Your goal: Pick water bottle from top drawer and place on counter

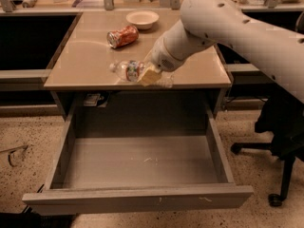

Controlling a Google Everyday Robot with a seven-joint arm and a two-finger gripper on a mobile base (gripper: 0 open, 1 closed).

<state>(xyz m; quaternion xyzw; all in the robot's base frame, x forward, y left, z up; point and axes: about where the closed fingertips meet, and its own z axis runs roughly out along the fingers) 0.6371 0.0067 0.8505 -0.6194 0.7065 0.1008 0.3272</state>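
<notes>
Water bottle [132,71] is showing as a small clear crinkled plastic body with a white cap and a red-blue label band around its middle. It is lying nearly horizontal, its long axis running left to right along the front edge of the tabletop [80,56], with the cap pointing left and the base pointing right, partly hidden behind the tool. The gripper [149,75] is clamping its 2 pale fingers on the bottle's right half, at the end of the white arm [237,27] that is reaching in from the upper right. Whether the bottle is touching the surface or hanging just above it cannot be told. Farther back on the tabletop, 1 red-orange soda can [122,36] is lying on its side, and a white bowl [142,19] is sitting behind it. Below, the top drawer [137,198] is standing pulled out, showing its flat grey bottom.
</notes>
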